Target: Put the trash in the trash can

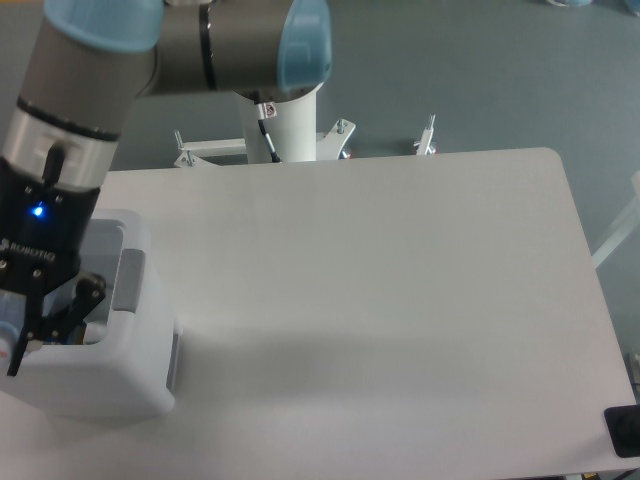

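Drop step: hand (18, 330) over trash can (140, 385) at left tabletop (400, 300) edge; finger state and load unclear, can't tell. Next: release, lift clear.

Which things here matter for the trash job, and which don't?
Job:
- trash can, white, at the table's left edge
- end effector, above the can; any trash there is hidden

Not the job:
- table
- black object, bottom right corner

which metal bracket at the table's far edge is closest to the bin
The leftmost bracket, the only one left of the white post.
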Controlling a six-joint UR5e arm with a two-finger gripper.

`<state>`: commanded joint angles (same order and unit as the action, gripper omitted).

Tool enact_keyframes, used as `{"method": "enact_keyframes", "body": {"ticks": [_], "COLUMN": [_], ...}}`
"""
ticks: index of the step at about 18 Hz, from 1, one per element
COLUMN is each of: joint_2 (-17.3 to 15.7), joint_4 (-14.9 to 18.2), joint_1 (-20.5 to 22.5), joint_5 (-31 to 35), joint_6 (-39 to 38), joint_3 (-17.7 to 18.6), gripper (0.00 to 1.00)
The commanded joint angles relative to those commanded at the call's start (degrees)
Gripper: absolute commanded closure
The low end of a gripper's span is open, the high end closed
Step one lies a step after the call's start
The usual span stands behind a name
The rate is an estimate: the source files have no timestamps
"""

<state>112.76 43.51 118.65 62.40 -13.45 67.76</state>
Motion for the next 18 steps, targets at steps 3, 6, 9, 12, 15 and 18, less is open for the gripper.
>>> {"method": "enact_keyframes", "body": {"ticks": [3, 6, 9, 12, 15, 18], "joint_2": [0.09, -0.17, -1.05, -1.23, -2.37, -3.60], "joint_4": [-0.09, -0.35, -0.35, -0.09, 0.44, 3.24], "joint_1": [0.00, 0.26, 2.71, 4.39, 5.80, 8.96], "joint_5": [0.26, 0.44, 0.53, 4.98, 19.56, 27.49], "joint_6": [0.35, 2.80, 5.88, 13.24, 21.69, 30.20], "joint_3": [-0.17, -0.44, -0.18, -0.18, 0.17, 1.32], "gripper": [0.00, 0.00, 0.00, 0.00, 0.00, 0.00]}}
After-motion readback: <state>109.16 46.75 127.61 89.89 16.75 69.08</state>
